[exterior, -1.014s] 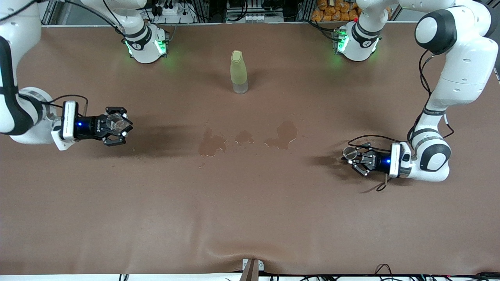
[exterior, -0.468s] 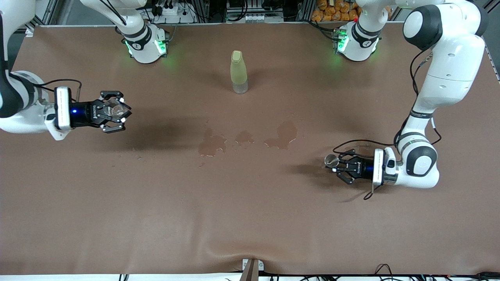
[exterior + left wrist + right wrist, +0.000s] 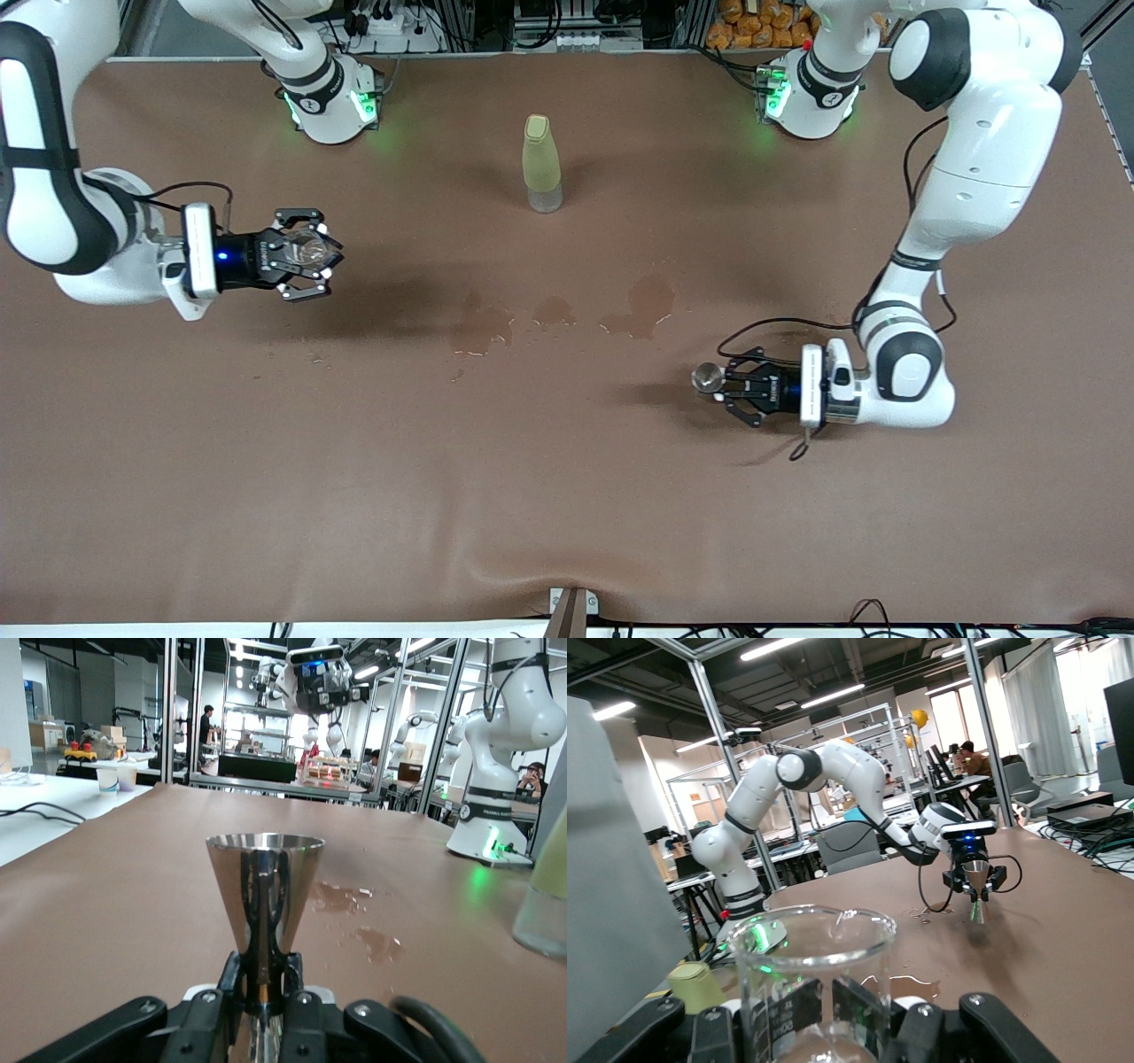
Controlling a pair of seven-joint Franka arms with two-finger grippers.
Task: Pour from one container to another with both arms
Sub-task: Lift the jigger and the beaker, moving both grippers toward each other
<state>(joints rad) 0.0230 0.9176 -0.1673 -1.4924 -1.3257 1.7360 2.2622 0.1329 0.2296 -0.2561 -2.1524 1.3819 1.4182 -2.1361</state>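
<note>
Front view, at nine o'clock on the brown table (image 3: 567,496): right gripper (image 3: 306,254), reaching in level from the right arm (image 3: 53,221), closed tight on a clear glass beaker (image 3: 307,249). Held upright over bare table, mouth up.

At four o'clock: left gripper (image 3: 719,383), reaching in level from the left arm (image 3: 966,177), clamped narrow on a small metal cup (image 3: 706,377). Held upright over bare table, just past the four o'clock edge of the stains (image 3: 554,315).

At the table's centre: several dark wet stains, spread in a row between the two grippers.

At twelve o'clock: a pale yellow-green bottle (image 3: 541,164), upright, capped, clear near its foot, standing between the two arm bases and well apart from both grippers.

Left wrist view: cone-shaped metal cup (image 3: 264,895), wide rim up, narrow stem pinched between the black fingers (image 3: 232,985) of the left gripper (image 3: 263,979). Stains (image 3: 341,897) on the table past the cup; bottle (image 3: 545,904) at the frame's edge.

Right wrist view: beaker (image 3: 811,979) close up with a pouring lip on its rim, gripped low by the right gripper (image 3: 815,1019). Farther off over the table, left gripper (image 3: 975,879) with the metal cup (image 3: 975,873).
</note>
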